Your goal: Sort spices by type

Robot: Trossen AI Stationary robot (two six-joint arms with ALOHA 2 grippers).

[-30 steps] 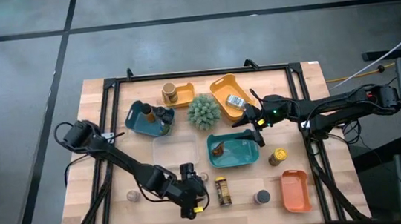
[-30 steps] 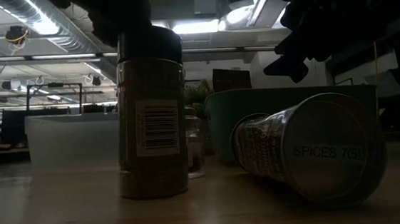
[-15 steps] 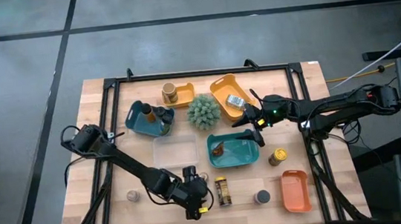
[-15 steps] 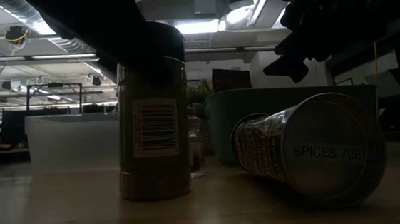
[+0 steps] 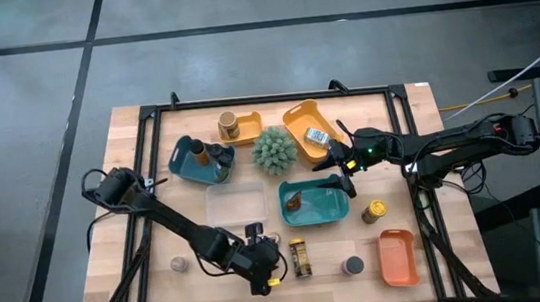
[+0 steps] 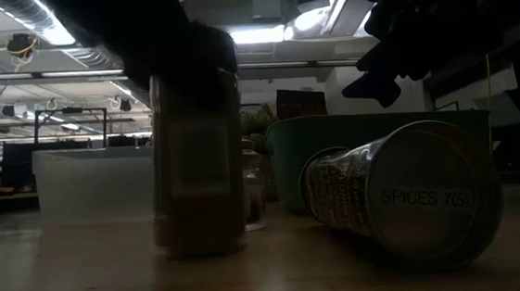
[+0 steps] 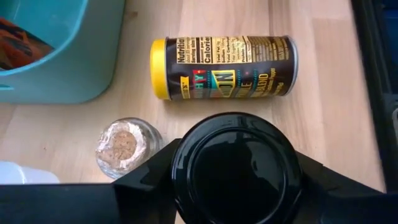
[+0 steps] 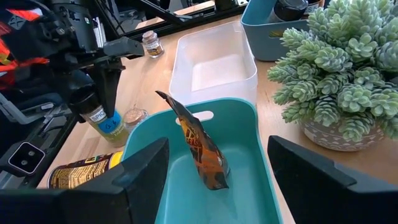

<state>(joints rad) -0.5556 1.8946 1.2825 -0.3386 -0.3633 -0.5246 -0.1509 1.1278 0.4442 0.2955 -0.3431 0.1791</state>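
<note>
A dark-capped jar (image 6: 196,160) stands upright near the table's near edge, and my left gripper (image 5: 262,268) is shut on it from above. Its black cap (image 7: 233,168) shows large at the lower middle of the left wrist view. Beside it lie a yellow-lidded jar (image 7: 221,65) on its side and a small cork-topped glass jar (image 7: 127,146). My right gripper (image 8: 217,155) hangs open above the teal tray (image 5: 331,208), where an amber packet (image 8: 199,146) leans against the tray's floor. My left gripper pinches the jar's black cap (image 7: 186,158) between its two fingers, one on each opposite side. The fingers come from above, slanting down. The jar stands upright with its base (image 6: 203,248) on the table.
Grey tins (image 5: 178,265) (image 5: 352,265) and a yellow-lidded jar (image 5: 375,210) stand near the front. An orange tray (image 5: 398,256) is at the near right. A clear tray (image 5: 234,201), a blue tray (image 5: 183,165), two orange trays (image 5: 247,125) (image 5: 299,123) and a spiky plant (image 5: 274,151) lie farther back.
My left gripper has sunk onto the dark-capped jar, its fingers coming down around the cap. The jar has shifted a little under it, and its barcode label still faces the low view, but blurred. My right arm has kept still.
</note>
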